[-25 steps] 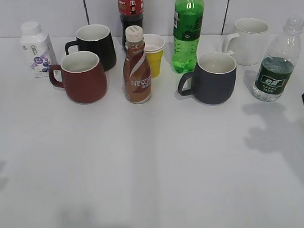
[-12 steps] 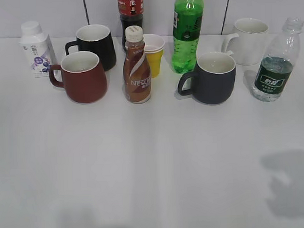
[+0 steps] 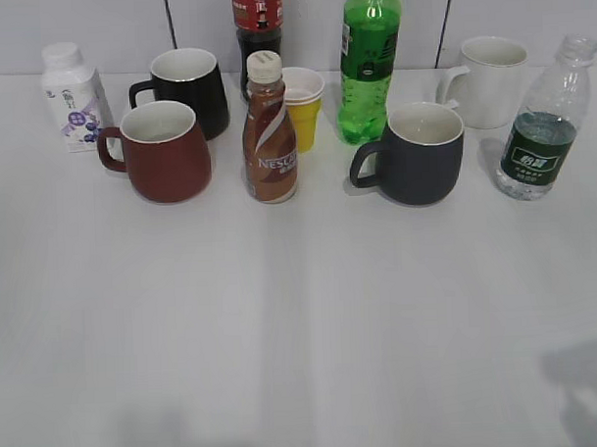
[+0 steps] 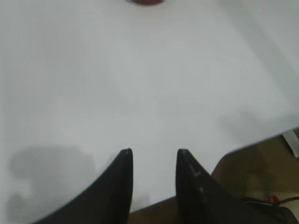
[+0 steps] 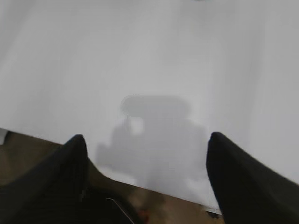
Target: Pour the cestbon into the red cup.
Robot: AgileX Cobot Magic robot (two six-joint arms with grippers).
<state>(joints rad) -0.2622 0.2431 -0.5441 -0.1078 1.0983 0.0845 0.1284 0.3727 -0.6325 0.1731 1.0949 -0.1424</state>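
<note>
Two claws: both hang over the near edge of the table (image 3: 302,312), neither in the exterior view, neither holding anything.
Right claw (image 5: 147,142): spread wide, nothing between its jaws.
Left claw (image 4: 153,156): parted only narrowly, nothing held.
Cestbon (image 3: 542,127): upright at the far right, capless, water seemingly up to about its label.
Red cup (image 3: 162,152): far left, well apart from the bottle, white inside; contents cannot be told.
Step in hand: likely the right claw's retreat from the bottle; if gripping it, take the ribbed body at the label, level, gently, since the open mouth may spill.
Obstacles: dark grey mug (image 3: 414,153) and coffee bottle (image 3: 268,131) stand between.
</note>
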